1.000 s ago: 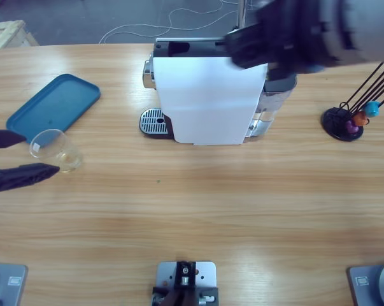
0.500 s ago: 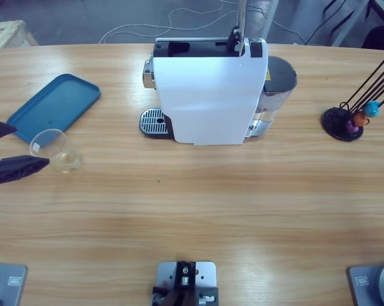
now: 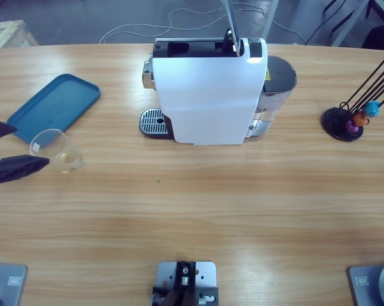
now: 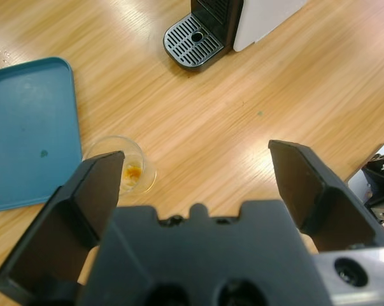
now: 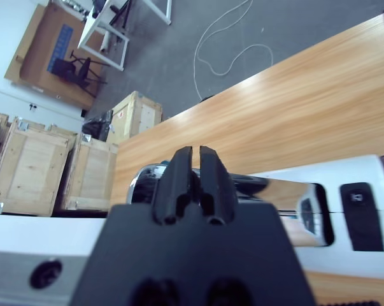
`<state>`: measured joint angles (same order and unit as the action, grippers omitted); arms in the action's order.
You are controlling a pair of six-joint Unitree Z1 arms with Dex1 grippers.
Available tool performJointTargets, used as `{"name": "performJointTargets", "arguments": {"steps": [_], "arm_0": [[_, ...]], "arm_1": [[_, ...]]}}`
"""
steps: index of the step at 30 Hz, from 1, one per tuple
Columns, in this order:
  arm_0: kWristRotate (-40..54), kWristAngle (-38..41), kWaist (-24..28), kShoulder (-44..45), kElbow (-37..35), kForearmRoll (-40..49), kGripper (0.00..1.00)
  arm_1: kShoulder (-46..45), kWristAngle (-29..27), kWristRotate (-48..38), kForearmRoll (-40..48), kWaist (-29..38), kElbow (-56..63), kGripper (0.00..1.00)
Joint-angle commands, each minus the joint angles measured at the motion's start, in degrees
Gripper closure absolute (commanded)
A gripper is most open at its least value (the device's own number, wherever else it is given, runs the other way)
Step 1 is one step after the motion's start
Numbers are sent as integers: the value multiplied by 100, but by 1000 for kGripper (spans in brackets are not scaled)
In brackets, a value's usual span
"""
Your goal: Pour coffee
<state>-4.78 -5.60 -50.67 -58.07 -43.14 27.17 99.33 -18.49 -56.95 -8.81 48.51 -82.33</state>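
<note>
Left gripper (image 4: 195,175) jaws spread wide, nothing between them, glass cup (image 3: 56,150) just past the tips. Right gripper (image 5: 195,172) jaws pressed together, empty, above the coffee machine (image 3: 207,95). Cup sits at the machine's 8 o'clock, well apart, beside the blue tray (image 3: 51,107).

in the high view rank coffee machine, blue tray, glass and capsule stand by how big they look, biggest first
1. coffee machine
2. tray
3. capsule stand, counting its long rods
4. glass
</note>
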Motion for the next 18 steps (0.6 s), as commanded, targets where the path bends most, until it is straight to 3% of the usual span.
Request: {"name": "performJointTargets", "arguments": {"steps": [1, 18], "arm_0": [[-93, 76, -50, 42, 60, 69, 23], [-100, 90, -55, -134, 114, 77, 23]], "arm_1": [[979, 446, 469, 312, 324, 110, 1000], [2152, 210, 866, 449, 854, 384, 1000]]}}
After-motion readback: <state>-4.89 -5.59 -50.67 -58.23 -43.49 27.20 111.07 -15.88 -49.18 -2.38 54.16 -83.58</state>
